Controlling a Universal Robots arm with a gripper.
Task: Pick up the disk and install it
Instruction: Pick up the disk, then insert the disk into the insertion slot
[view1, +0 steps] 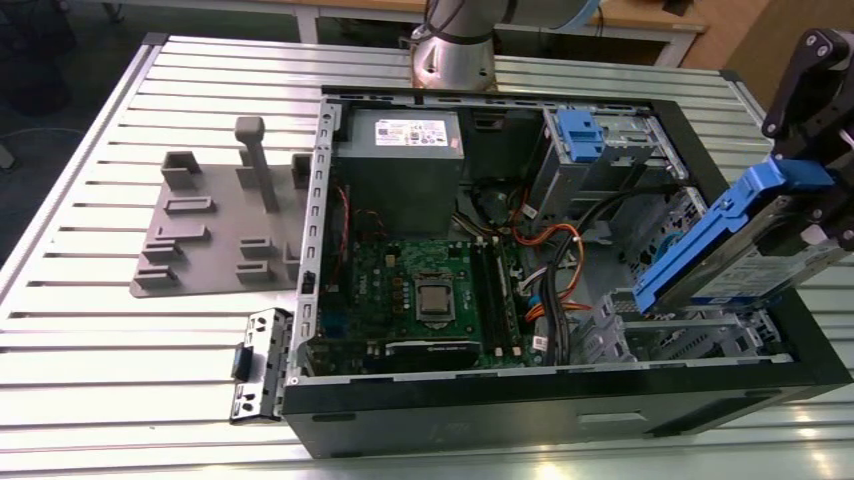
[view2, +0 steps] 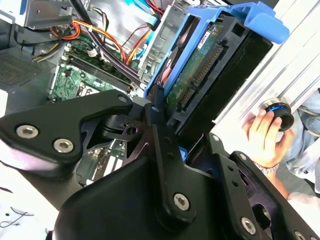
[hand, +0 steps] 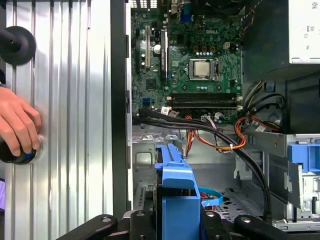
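1. Disk (view1: 727, 245) hangs tilted over the open case (view1: 534, 410), above the bay corner at the exterior view's right, not seated yet.
2. My fingers (view2: 161, 132) are clamped on one end of it (looks firm, I'd judge).
3. Worry one: at this tilt its low corner could snag the metal cage (view1: 687, 335) or the orange and black cables (view1: 558, 250) close by.
4. Worry two: held by one end, it could pivot or slip if it bumps anything.
5. A person's hand (hand: 17, 120) rests on the bench (hand: 65, 100) just beside the case, and a swing that way could meet it.
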